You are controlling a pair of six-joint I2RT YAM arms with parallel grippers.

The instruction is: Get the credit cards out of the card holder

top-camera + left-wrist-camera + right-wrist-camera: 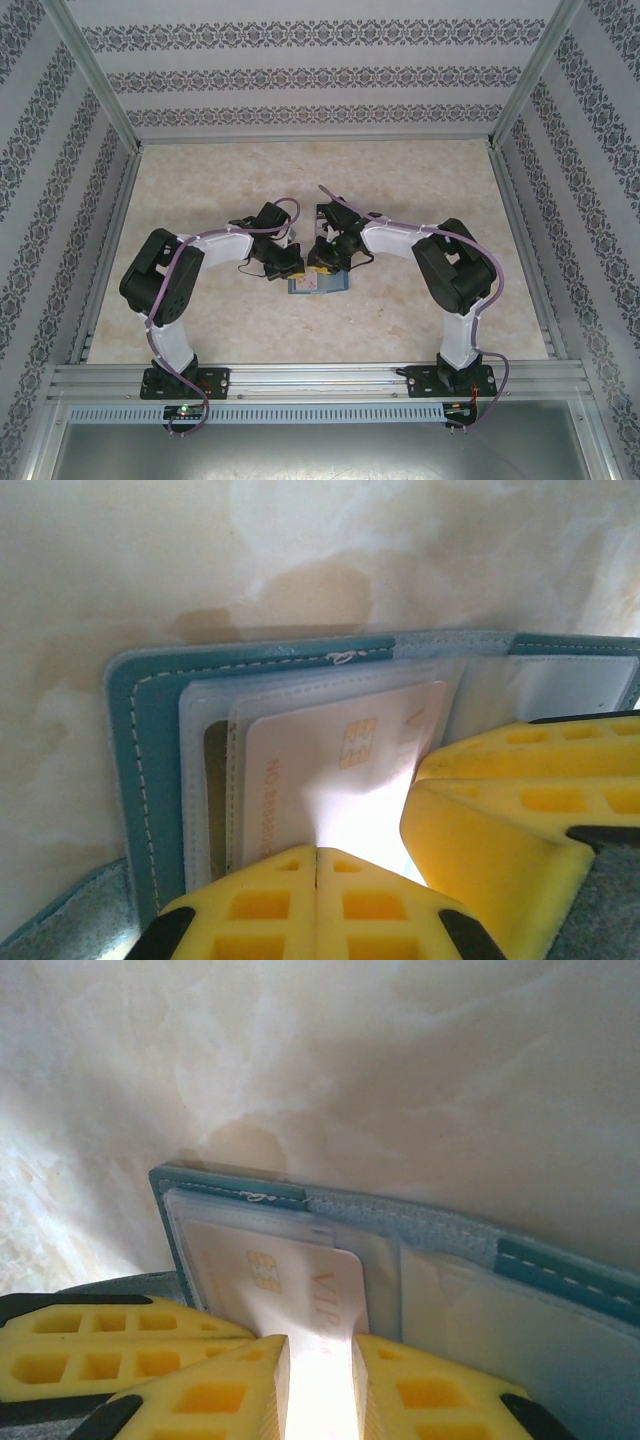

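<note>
My clenched left pincer [316, 858] presses down the soft card holder [125, 740] while my right pincer [321, 1352], jaws slightly parted, straddles the free end of the stiff, probably slippery credit card [300, 1280].

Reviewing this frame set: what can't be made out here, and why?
Left wrist view: the pale card's near end is lost in glare under the left claw.
Right wrist view: glare between the right claw's fingers hides whether it pinches the card.
Both wrist views: overlapping clear sleeves hide how many cards remain.
Top view: the card holder is tiny, mostly covered by both claws.
</note>
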